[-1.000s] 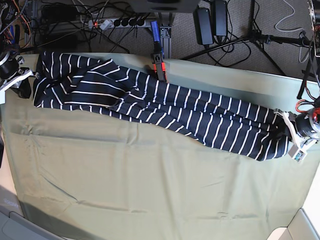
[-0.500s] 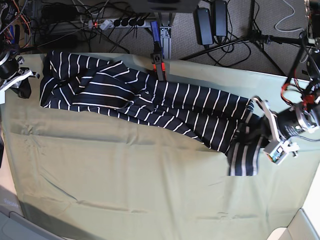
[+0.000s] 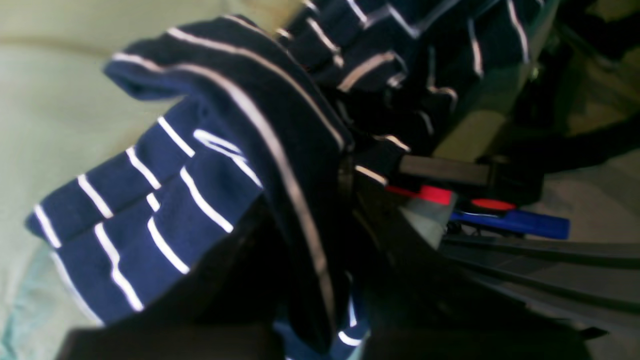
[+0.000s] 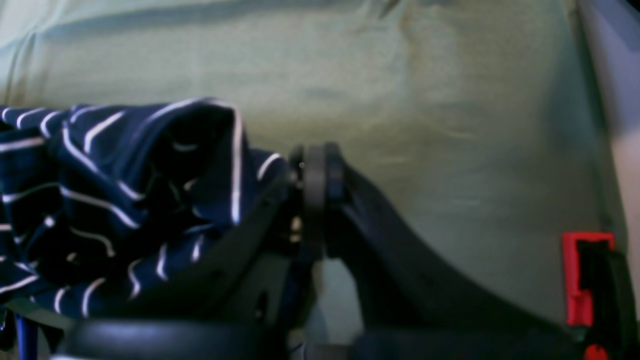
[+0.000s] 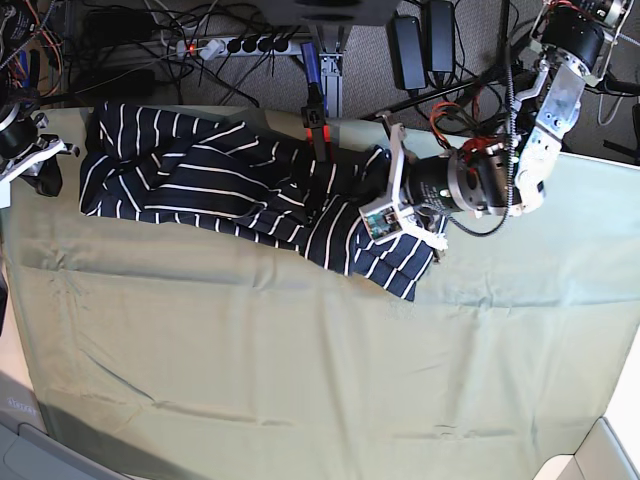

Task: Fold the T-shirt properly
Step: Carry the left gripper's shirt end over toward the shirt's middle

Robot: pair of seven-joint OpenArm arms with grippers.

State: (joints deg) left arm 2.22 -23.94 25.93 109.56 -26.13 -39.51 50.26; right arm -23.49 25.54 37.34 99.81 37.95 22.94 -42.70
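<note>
**Now: striped shirt carried over itself**

Here the left gripper [image 5: 385, 205] is over the table's middle, jaws clamped on one end of the T-shirt [image 5: 230, 180], which drapes off it. The rest of the shirt lies bunched on the green cloth [image 5: 300, 370] toward the far edge. At the shirt's other end the right gripper [image 4: 315, 175] has its jaws pressed together, the fabric just beside them

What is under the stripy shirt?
Under the T-shirt lies the green cloth, spreading out on every side. Whatever the cloth itself rests on is covered, and so is anything tucked between the shirt's folds.
</note>
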